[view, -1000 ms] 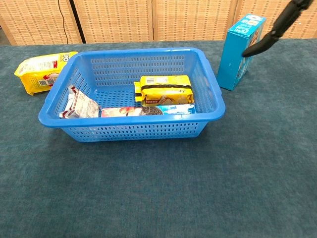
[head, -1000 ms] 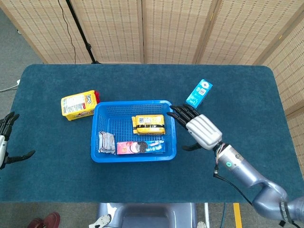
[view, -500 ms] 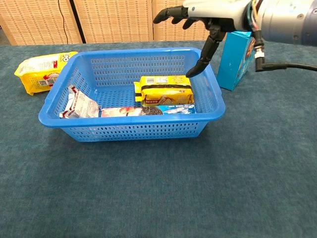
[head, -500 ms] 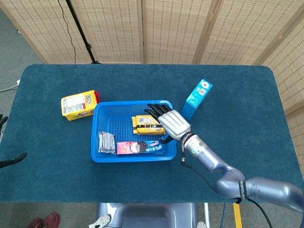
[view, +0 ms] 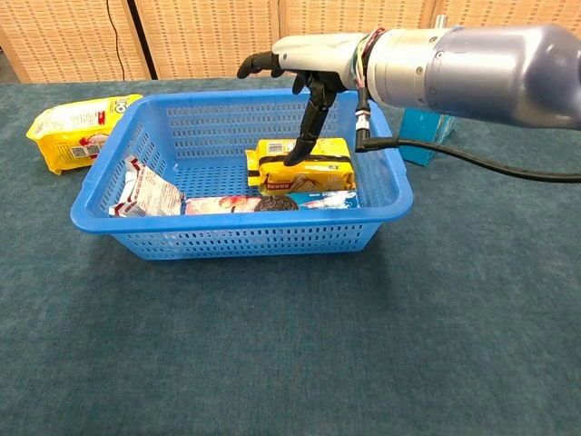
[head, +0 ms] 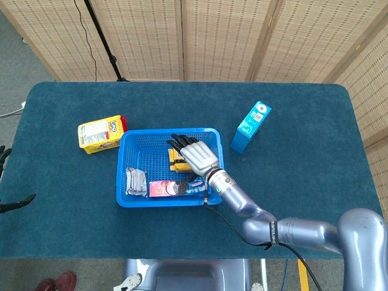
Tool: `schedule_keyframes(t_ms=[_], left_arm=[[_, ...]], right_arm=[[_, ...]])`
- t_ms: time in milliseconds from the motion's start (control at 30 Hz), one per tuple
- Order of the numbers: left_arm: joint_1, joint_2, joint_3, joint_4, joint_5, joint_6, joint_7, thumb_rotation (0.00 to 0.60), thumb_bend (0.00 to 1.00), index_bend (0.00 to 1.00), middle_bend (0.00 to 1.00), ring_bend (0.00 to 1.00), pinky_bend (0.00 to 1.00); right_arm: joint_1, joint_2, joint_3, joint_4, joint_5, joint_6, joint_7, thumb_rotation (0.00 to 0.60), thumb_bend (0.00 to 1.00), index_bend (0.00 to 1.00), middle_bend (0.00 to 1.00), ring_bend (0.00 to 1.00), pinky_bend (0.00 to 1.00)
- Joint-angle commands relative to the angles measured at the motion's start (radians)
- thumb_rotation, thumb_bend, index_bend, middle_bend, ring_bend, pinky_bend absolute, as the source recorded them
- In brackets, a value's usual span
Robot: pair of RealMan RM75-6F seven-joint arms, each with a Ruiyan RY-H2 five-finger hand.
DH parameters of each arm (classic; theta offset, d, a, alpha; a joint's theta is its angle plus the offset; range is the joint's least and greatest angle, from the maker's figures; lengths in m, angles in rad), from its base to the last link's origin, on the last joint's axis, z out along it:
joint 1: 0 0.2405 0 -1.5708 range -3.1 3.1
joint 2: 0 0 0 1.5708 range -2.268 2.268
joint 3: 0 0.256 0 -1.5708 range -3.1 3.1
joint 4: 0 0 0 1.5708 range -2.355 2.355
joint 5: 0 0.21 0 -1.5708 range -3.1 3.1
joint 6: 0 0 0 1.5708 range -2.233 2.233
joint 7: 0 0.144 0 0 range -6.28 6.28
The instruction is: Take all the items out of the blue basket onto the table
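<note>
The blue basket stands left of the table's middle. Inside it lie a yellow snack packet, a cookie pack along the near wall, and a crumpled silver packet at the left. My right hand hovers open over the yellow packet with its fingers spread. Its thumb points down to the packet's top. In the head view the hand hides most of that packet. Only dark tips of my left hand show at the far left edge, apart and holding nothing.
A yellow snack bag lies on the table just left of the basket. A blue box stands upright to its right, partly behind my right arm in the chest view. Folding screens line the far side.
My right hand has swung left from beside the blue box to above the yellow packet inside the basket. The left hand has barely moved at the left edge.
</note>
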Motion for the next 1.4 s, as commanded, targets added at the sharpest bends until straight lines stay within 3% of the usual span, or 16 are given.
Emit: schedule_keyframes(t_ms=[33, 333, 933, 1100, 1267, 1400], left_arm=[[0.0, -0.001, -0.001, 0.003, 0.0, -0.006, -0.001, 0.6, 0.01, 0.0, 0.0, 0.0, 0.0], [0.006, -0.002, -0.006, 0.005, 0.006, -0.005, -0.007, 0.6, 0.01, 0.0, 0.0, 0.0, 0.0], [0.004, -0.005, -0.017, 0.022, -0.003, -0.031, -0.019, 0.6, 0.01, 0.0, 0.0, 0.0, 0.0], [0.004, -0.006, -0.018, 0.023, -0.004, -0.034, -0.017, 0.6, 0.01, 0.0, 0.0, 0.0, 0.0], [0.005, -0.007, -0.019, 0.025, -0.005, -0.037, -0.018, 0.6, 0.01, 0.0, 0.0, 0.0, 0.0], [0.005, -0.008, -0.019, 0.027, -0.004, -0.041, -0.019, 0.6, 0.01, 0.0, 0.0, 0.0, 0.0]], right_arm=[[0.027, -0.061, -0.019, 0.084, 0.016, 0.015, -0.036, 0.6, 0.0, 0.0, 0.0, 0.0, 0.16], [0.042, -0.149, -0.043, 0.208, 0.033, -0.014, -0.032, 0.6, 0.0, 0.09, 0.03, 0.0, 0.18], [0.074, -0.263, -0.066, 0.417, 0.007, -0.085, -0.046, 0.6, 0.0, 0.08, 0.07, 0.03, 0.19], [0.075, -0.288, -0.065, 0.453, -0.008, -0.08, -0.044, 0.6, 0.0, 0.15, 0.2, 0.17, 0.29], [0.068, -0.321, -0.064, 0.5, -0.059, -0.042, -0.031, 0.6, 0.0, 0.36, 0.45, 0.43, 0.49], [0.052, -0.333, -0.062, 0.518, -0.128, 0.007, 0.008, 0.6, 0.0, 0.46, 0.54, 0.52, 0.57]])
